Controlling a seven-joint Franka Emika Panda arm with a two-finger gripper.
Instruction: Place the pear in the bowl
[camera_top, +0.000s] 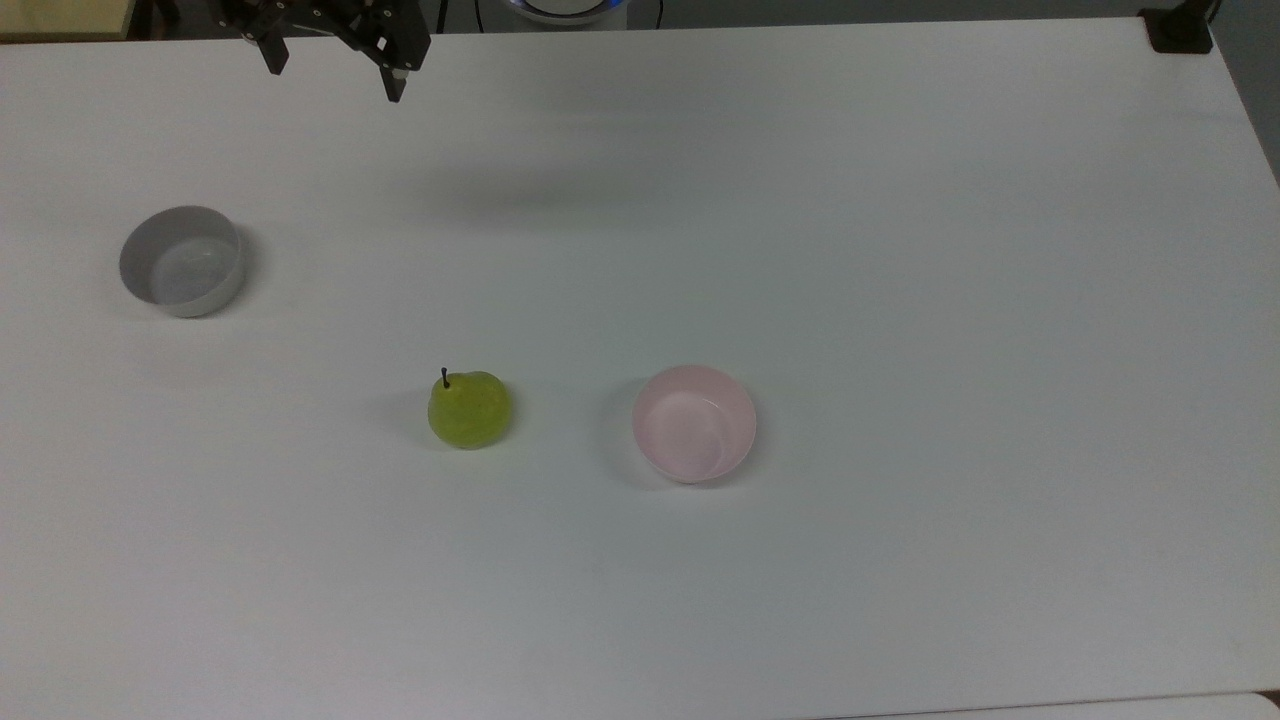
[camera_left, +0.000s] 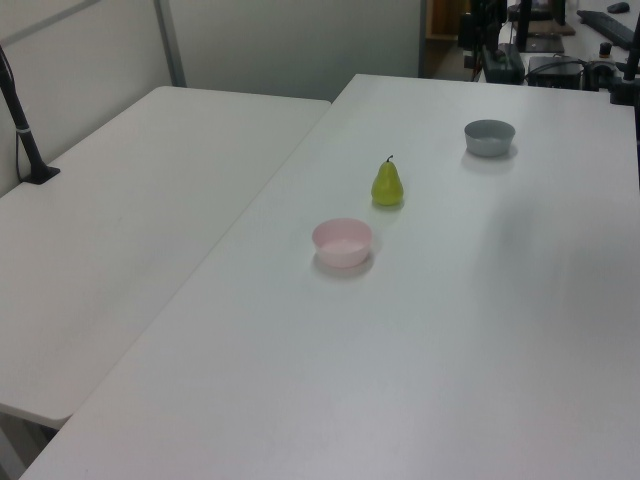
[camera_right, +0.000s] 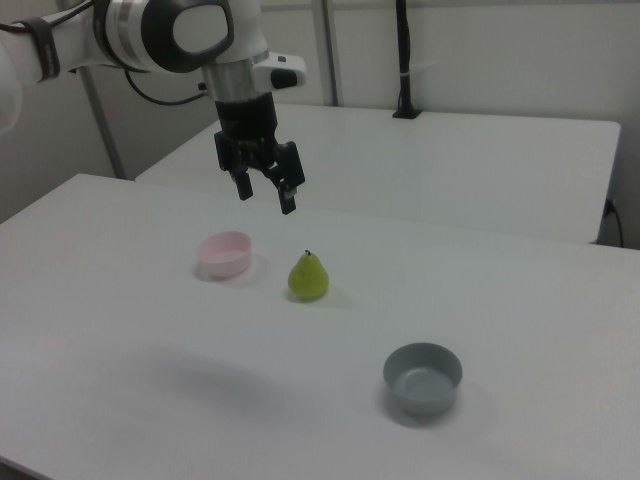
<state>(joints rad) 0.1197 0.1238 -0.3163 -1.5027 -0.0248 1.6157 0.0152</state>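
Note:
A yellow-green pear (camera_top: 470, 409) with a short dark stem stands upright on the white table; it shows as well in the left view (camera_left: 388, 184) and the right view (camera_right: 309, 276). The pale pink bowl (camera_top: 694, 422) sits empty a short way to the top view's right of the pear, also seen in the left view (camera_left: 342, 241) and the right view (camera_right: 225, 253). My gripper (camera_top: 333, 78) hangs open high above the table near the top view's upper left edge, holding nothing. In the right view the gripper (camera_right: 265, 193) hovers above and between pear and bowl.
A grey bowl (camera_top: 183, 260) stands empty at the top view's left, seen too in the left view (camera_left: 489, 137) and the right view (camera_right: 423, 377). A second white table (camera_left: 130, 220) adjoins the work table. A black clamp (camera_top: 1180, 30) sits at the top view's upper right corner.

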